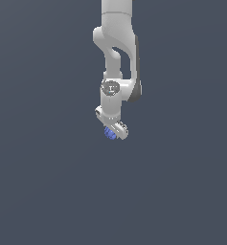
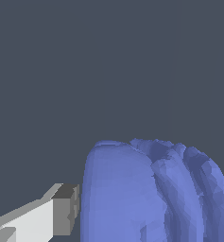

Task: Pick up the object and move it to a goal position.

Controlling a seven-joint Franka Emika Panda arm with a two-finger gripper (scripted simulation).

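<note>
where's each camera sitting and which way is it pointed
Exterior view: off the arm, from where can't be told; looks at the arm, gripper and the small blue object at its tip, against plain grey.
Wrist view: on the wrist, looks along the gripper; the object sits low in the frame close up, with one finger beside it and a sliver of the other at the opposite edge.
Shared: the object and the gripper.

The object [image 1: 110,133] sat at the gripper [image 1: 113,130], under the arm [image 1: 116,57]. One finger [image 2: 42,217] lay just beside it.
</note>
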